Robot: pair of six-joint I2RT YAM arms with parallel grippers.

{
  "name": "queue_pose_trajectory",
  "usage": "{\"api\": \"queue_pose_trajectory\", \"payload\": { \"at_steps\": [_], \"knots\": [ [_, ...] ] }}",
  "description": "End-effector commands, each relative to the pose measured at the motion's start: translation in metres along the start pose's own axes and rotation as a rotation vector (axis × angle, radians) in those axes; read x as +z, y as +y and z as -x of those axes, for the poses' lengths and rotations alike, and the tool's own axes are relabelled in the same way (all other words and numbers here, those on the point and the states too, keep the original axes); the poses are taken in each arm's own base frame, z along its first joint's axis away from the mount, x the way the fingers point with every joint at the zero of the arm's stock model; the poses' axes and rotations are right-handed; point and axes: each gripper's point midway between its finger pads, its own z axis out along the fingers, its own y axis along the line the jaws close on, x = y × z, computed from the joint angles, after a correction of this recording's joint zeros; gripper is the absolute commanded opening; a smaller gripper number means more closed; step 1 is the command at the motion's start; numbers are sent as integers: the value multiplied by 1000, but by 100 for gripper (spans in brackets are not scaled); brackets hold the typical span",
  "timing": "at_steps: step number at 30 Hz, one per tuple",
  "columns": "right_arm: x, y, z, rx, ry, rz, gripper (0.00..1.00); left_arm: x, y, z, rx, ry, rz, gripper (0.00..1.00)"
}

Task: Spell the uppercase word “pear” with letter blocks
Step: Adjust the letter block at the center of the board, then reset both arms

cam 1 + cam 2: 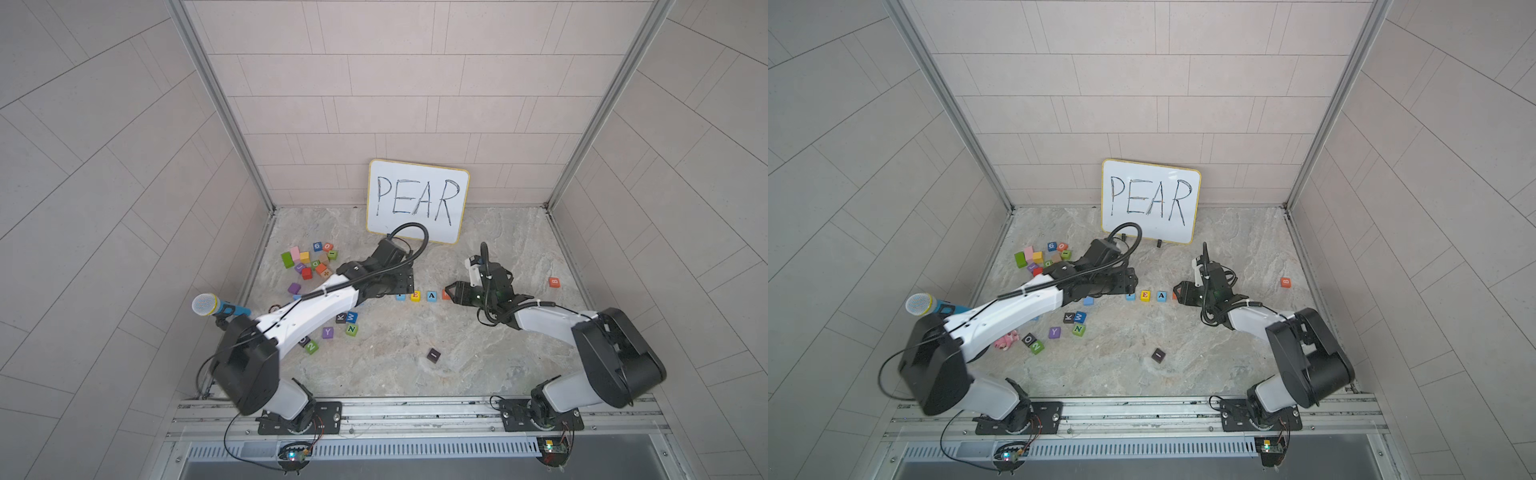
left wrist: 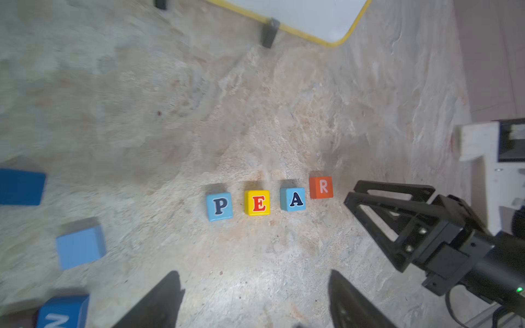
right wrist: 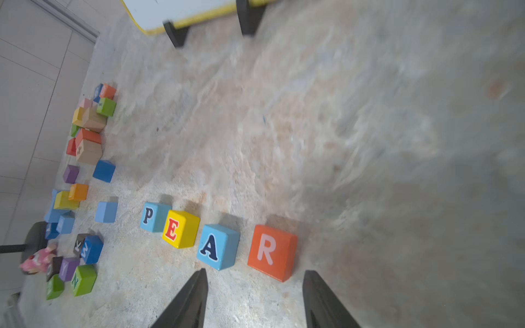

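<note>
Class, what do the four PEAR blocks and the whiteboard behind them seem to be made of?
P block, E block, A block, R block: likely painted wood; solid colour, slight gloss, sharp edges. Whiteboard: smooth white wipe-clean face bearing marker strokes; yellow rim, perhaps plastic.

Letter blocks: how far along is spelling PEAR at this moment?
Done: the P block, E block, A block and R block stand in reading order in one row, matching the whiteboard; the R block sits slightly out of line. In hand: nothing; left gripper and right gripper show open, empty fingers, the right just clear of the R block. Left: probably only nudging it straight and retracting.
</note>
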Motion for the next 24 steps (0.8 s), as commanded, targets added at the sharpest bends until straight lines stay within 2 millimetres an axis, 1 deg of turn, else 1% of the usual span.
{"api": "queue_pose_trajectory", "payload": {
  "at_steps": [1, 3, 5, 6, 7, 9, 11, 13, 14, 15, 16, 18, 20, 21, 22, 23, 24],
  "knots": [
    [-28, -34, 15, -183, -97, -218, 62, -37, 57, 4, 107, -147, 203, 100],
    [-39, -45, 24, -267, -191, -284, 63, -40, 95, -2, 195, -219, 346, 100],
    [-52, -56, 32, -313, -280, -355, 64, -47, 117, -1, 300, -281, 445, 100],
    [-59, -62, 37, -289, -337, -386, 64, -51, 128, 2, 332, -321, 510, 100],
    [-64, -62, 42, -285, -386, -393, 63, -55, 138, 6, 345, -361, 564, 100],
    [-69, -60, 50, -294, -436, -395, 62, -56, 146, 12, 384, -401, 587, 100],
    [-73, -52, 55, -342, -425, -400, 62, -56, 163, 18, 353, -422, 615, 100],
    [-83, -42, 58, -460, -408, -421, 64, -45, 185, 18, 281, -386, 606, 98],
    [-87, -42, 58, -499, -414, -442, 64, -39, 193, 17, 262, -370, 614, 97],
    [-90, -45, 56, -534, -421, -464, 65, -31, 199, 15, 274, -354, 626, 95],
    [-93, -49, 58, -547, -456, -493, 68, -21, 201, 11, 323, -325, 628, 93],
    [-97, -57, 63, -555, -449, -562, 69, -6, 201, 7, 371, -323, 610, 91],
    [-87, -62, 63, -626, -454, -596, 70, 5, 207, 4, 353, -345, 574, 90],
    [-81, -68, 62, -649, -473, -622, 71, 11, 212, 4, 331, -359, 553, 89],
    [-78, -75, 60, -651, -502, -654, 72, 13, 216, 9, 325, -380, 542, 88],
    [-75, -76, 58, -669, -515, -656, 73, 13, 218, 12, 319, -389, 538, 88],
    [-70, -82, 51, -685, -522, -666, 76, 12, 220, 18, 309, -411, 538, 88]
  ]
}}
